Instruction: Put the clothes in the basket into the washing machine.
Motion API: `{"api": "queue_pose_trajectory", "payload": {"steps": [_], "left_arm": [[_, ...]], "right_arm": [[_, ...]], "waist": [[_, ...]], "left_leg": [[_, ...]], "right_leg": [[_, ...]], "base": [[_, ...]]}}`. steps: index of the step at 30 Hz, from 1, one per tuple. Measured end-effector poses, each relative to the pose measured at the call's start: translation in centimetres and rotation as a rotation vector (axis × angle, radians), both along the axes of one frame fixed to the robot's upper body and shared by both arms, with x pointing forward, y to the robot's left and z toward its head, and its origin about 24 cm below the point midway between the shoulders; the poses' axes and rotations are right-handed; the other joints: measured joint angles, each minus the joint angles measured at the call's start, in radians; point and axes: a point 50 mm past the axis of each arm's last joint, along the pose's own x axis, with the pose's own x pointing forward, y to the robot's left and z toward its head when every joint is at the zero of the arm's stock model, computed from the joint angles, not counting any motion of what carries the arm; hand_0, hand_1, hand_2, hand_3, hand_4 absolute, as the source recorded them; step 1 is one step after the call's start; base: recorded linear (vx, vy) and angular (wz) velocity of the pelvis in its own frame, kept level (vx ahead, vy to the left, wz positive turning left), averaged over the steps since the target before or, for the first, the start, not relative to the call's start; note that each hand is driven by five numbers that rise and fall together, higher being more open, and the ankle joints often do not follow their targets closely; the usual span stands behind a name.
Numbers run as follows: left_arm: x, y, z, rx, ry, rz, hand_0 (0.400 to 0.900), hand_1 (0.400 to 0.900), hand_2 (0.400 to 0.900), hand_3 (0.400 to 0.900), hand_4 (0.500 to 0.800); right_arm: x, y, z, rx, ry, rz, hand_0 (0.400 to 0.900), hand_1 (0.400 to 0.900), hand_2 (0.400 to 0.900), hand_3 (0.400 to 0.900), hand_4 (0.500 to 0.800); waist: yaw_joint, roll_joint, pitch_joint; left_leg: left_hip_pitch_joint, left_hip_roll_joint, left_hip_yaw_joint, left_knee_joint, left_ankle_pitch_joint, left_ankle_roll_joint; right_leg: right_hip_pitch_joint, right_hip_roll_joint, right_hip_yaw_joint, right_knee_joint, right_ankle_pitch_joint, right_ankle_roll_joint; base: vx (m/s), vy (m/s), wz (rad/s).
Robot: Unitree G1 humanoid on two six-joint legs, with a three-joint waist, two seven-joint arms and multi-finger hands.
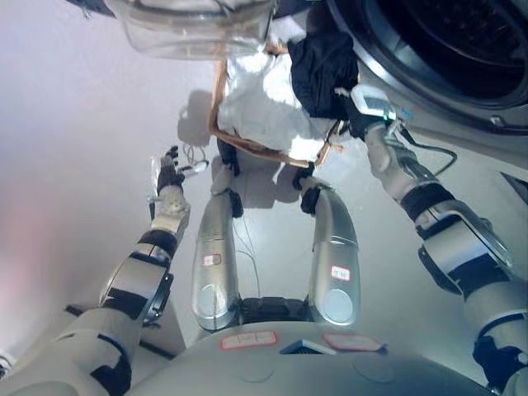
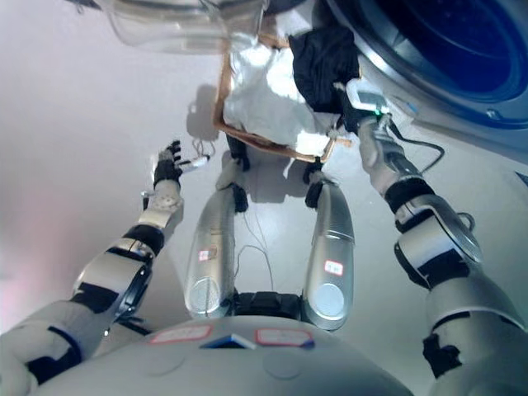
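Observation:
A wooden-rimmed basket stands on the floor ahead of me, filled with white cloth. A black garment is bunched up over the basket's right side, just below the washing machine's open drum. My right hand is at the garment's lower right edge, its dark fingers curled into the cloth. My left hand hangs over the bare floor to the left of the basket, with relaxed fingers and nothing in it.
The machine's round glass door stands swung open at the top, above the basket's far left. The machine's front panel runs along the right. Pale floor spreads out to the left.

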Motion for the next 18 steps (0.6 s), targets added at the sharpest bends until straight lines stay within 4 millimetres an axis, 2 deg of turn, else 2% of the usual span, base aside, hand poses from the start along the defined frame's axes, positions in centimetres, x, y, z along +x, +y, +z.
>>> {"api": "queue_pose_trajectory", "payload": {"steps": [2, 4, 7, 11, 18], "left_arm": [[0.1, -0.8, -0.1, 0.010, 0.012, -0.019, 0.900, 0.900, 0.900, 0.900, 0.800], [0.0, -1.5, -0.3, 0.000, 0.017, -0.028, 0.900, 0.900, 0.900, 0.900, 0.800], [0.9, -1.4, 1.1, 0.013, -0.053, -0.031, 0.900, 0.900, 0.900, 0.900, 0.800], [1.7, -1.1, 2.2, 0.028, -0.095, -0.038, 0.900, 0.900, 0.900, 0.900, 0.800], [1.7, -1.6, 2.3, 0.011, -0.115, -0.054, 0.900, 0.900, 0.900, 0.900, 0.800]], "right_arm": [[0.7, 0.0, 1.3, -0.012, -0.051, -0.011, 0.900, 0.900, 0.900, 0.900, 0.800], [1.3, -0.4, 2.7, -0.022, -0.108, -0.037, 0.900, 0.900, 0.900, 0.900, 0.800], [2.0, -1.0, 4.4, -0.036, -0.174, -0.080, 0.900, 0.900, 0.900, 0.900, 0.800], [2.6, -1.4, 6.2, -0.052, -0.250, -0.120, 0.900, 0.900, 0.900, 0.900, 0.800], [2.4, -2.4, 6.0, -0.071, -0.273, -0.175, 0.900, 0.900, 0.900, 0.900, 0.800]], "waist": [[0.015, -0.009, 0.005], [0.020, -0.014, 0.005], [0.029, -0.015, -0.002], [0.051, -0.019, -0.036], [0.074, -0.018, -0.081]], "left_leg": [[-0.085, 0.013, -0.012, 0.101, -0.040, -0.001], [-0.157, 0.014, -0.026, 0.168, -0.060, -0.001], [-0.241, 0.012, -0.042, 0.236, -0.081, 0.005], [-0.336, 0.010, -0.050, 0.261, -0.073, 0.004], [-0.399, -0.009, -0.067, 0.298, -0.072, 0.012]], "right_leg": [[-0.065, -0.001, 0.007, 0.066, -0.024, -0.016], [-0.119, -0.010, 0.007, 0.119, -0.044, -0.013], [-0.191, -0.029, 0.010, 0.185, -0.082, -0.013], [-0.285, -0.035, 0.009, 0.215, -0.083, -0.012], [-0.331, -0.046, 0.010, 0.239, -0.084, -0.009]], "base": [[-0.01, 0.027, 0.06], [0.02, -0.007, 0.26], [0.02, 0.029, 0.07], [0.01, 0.032, 0.06], [0.03, 0.023, 0.08]]}}
